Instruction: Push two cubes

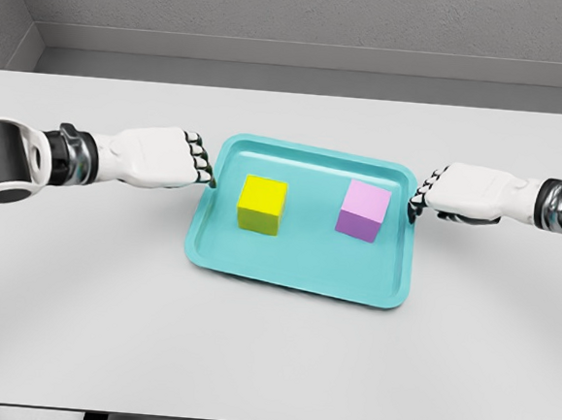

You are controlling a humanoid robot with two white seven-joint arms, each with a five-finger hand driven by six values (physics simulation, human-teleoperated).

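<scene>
I see the yellow cube (pixel 262 205) and the purple cube (pixel 364 211) side by side inside the teal tray (pixel 295 275) mid-worktop (pixel 270 355), my left hand (pixel 159 157) at its nine o'clock rim and right hand (pixel 462 193) at three o'clock, both curled and holding nothing.

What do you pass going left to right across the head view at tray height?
Left robot hand → teal tray left rim → yellow cube → purple cube → tray's right rim → right robot hand.
</scene>
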